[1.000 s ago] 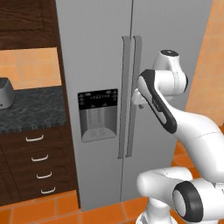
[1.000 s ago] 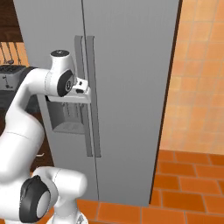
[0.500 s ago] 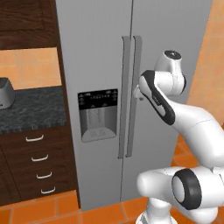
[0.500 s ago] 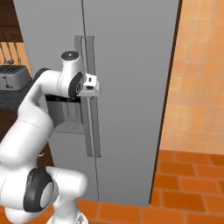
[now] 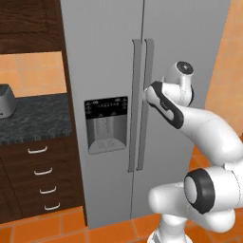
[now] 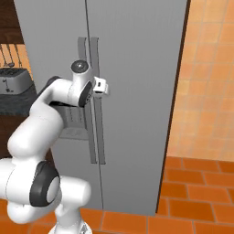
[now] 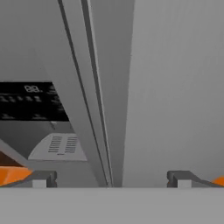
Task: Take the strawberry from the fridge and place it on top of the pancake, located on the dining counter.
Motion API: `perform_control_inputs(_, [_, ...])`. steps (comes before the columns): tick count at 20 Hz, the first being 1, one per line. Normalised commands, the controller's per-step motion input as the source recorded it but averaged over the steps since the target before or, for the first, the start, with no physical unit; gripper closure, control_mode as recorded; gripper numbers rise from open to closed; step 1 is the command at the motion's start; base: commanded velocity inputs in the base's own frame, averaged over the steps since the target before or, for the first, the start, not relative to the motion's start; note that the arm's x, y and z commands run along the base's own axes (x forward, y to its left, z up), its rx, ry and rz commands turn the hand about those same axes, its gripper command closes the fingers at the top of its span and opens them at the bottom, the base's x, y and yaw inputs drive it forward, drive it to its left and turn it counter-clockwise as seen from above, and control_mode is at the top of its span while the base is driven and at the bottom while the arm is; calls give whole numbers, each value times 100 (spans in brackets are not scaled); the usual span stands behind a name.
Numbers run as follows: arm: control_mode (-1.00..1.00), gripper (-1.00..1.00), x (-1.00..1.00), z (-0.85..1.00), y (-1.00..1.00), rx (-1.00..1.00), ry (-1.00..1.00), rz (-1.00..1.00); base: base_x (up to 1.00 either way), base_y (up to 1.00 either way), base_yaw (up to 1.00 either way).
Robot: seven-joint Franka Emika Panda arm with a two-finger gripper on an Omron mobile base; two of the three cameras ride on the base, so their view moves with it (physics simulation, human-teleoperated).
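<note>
You have the fridge (image 5: 142,95) dead ahead, both doors closed, and since a second ago the hand has pushed in toward its right-door handle (image 5: 148,104) — in the right base view the white wrist sat over the dispenser panel (image 5: 106,124) then, and now it sits against the handles. The fridge itself has not changed: tall, grey-silver, side by side, two long vertical handles flanking the centre seam, the black dispenser panel with its recess on the left door.

The gripper (image 7: 111,179) is spread wide — in the hand view the two fingertips (image 7: 41,179) stand well apart, and the handles run up between them, just left of centre. Nothing is held. Whether a finger already touches a handle, you cannot tell.

Left of the fridge, dark wooden drawers (image 5: 40,178) sit under a dark speckled counter (image 5: 33,116) carrying a grey toaster (image 6: 13,80). An orange tiled wall (image 6: 205,82) stands to the right.
</note>
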Motion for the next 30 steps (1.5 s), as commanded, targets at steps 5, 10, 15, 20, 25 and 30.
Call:
perform_control_inputs(5, [-100, -100, 26, 24, 0, 10, -1, -5, 0, 0, 0])
perform_control_inputs(10, [-100, -100, 13, 36, 0, 0, -10, 0, 0, 0, 0])
perform_control_inputs(15, [-100, -100, 1, 33, 0, 0, -14, 0, 0, 0, 0])
perform_control_inputs(20, [-100, -100, 19, 10, 1, 0, -10, -4, 0, 0, 0])
perform_control_inputs(25, [-100, -100, 37, -10, 2, -3, -8, -1, 0, 0, 0])
perform_control_inputs(30, [-100, -100, 43, -17, -2, 0, -10, 0, 0, 0, 0])
